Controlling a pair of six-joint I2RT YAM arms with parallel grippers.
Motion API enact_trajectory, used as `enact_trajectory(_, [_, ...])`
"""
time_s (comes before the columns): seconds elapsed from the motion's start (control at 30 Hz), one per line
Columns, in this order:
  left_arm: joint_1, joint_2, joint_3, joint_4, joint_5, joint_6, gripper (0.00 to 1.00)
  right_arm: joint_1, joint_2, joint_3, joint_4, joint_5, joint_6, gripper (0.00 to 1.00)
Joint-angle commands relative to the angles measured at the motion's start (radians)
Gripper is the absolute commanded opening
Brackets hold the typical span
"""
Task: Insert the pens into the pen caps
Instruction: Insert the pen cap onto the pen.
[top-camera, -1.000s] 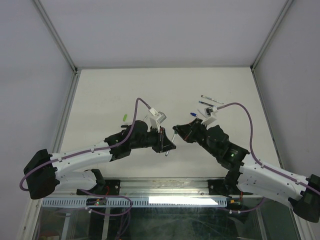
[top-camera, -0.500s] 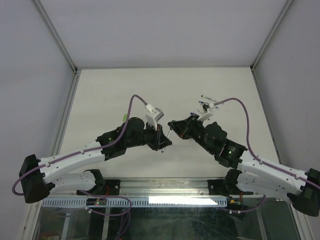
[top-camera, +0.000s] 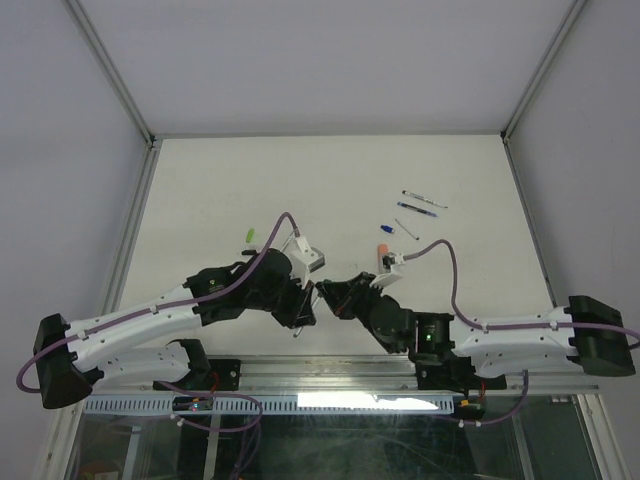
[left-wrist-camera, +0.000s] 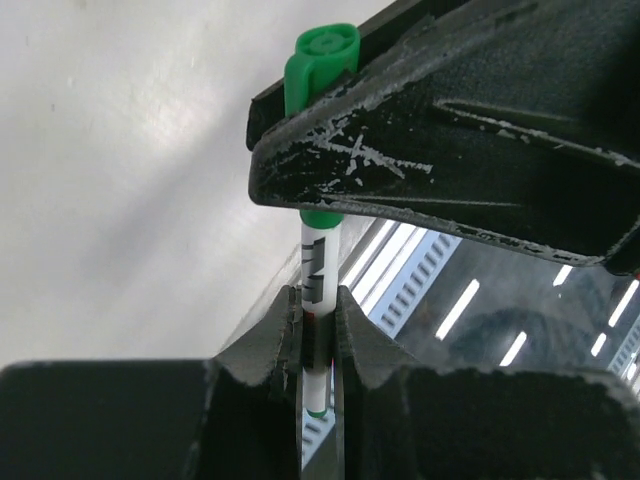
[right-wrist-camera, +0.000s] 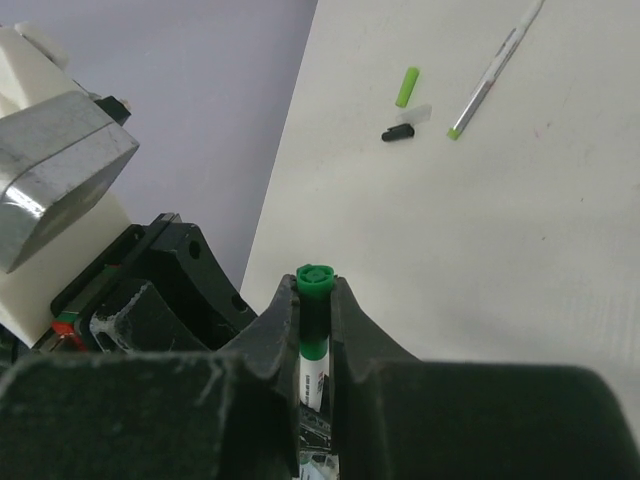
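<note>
Pen (left-wrist-camera: 316, 262), white-barrelled with a green collar, hangs in the air between the two arms near the front middle of the bench (top-camera: 220, 180). The left fingers (left-wrist-camera: 275, 340) are clenched on its barrel. The right fingers (right-wrist-camera: 360, 330) are clamped on the dark green cap (right-wrist-camera: 313, 279) at the pen's upper end. Cap and barrel stand in one line. In the left wrist view one right finger crosses in front of the join, so I cannot tell whether the cap is fully seated. From above, the two wrists meet tip to tip and cover almost all of the pen.

A lime green cap (top-camera: 250, 234) lies on the bench well apart, behind the left arm. In the right wrist view a black cap (right-wrist-camera: 398, 131) lies near it, and a long pale pen with a lime tip (right-wrist-camera: 495, 75) lies just beside them. Behind the right arm lie an orange cap (top-camera: 384, 246) and a blue cap (top-camera: 387, 228), close together. A thin pen (top-camera: 405, 228) lies just right of them, and two dark pens (top-camera: 424, 200) lie farther back, side by side. A purple cable (top-camera: 275, 235) arcs over each wrist.
</note>
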Motion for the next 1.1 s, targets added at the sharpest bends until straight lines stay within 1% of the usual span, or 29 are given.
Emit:
enact_trajectory(0.0, [0.049,-0.037,0.226,0.796,-0.225,0.033,0.0,0.25,0.2,-0.072,-0.099,-0.325,0.183,0.0])
enact_trajectory(0.1, [0.051,-0.036,0.249,0.803,-0.235,0.04,0.0,0.33,0.305,-0.063,-0.047,-0.271,0.259,0.0])
enact_trajectory(0.17, [0.051,-0.029,0.255,0.812,-0.23,0.036,0.0,0.355,0.351,-0.04,-0.026,-0.254,0.278,0.0])
enact_trajectory(0.37, [0.05,-0.049,0.217,0.827,-0.219,0.003,0.0,0.348,0.267,-0.035,-0.09,-0.166,0.286,0.0])
enact_trajectory(0.53, [0.051,-0.076,0.159,0.81,-0.187,-0.022,0.0,0.297,0.227,0.094,-0.197,-0.148,0.159,0.0])
enact_trajectory(0.63, [0.051,-0.093,0.117,0.799,-0.162,-0.044,0.0,0.223,0.206,0.162,-0.249,-0.18,0.064,0.0])
enact_trajectory(0.77, [0.049,-0.123,0.075,0.762,-0.146,-0.056,0.0,0.144,0.139,0.218,-0.318,-0.194,-0.05,0.0])
enact_trajectory(0.87, [0.05,-0.147,0.058,0.731,-0.144,-0.055,0.0,0.094,0.082,0.273,-0.41,-0.201,-0.115,0.07])
enact_trajectory(1.07, [0.05,-0.154,0.034,0.706,-0.142,-0.061,0.0,0.007,0.001,0.38,-0.507,-0.227,-0.245,0.14])
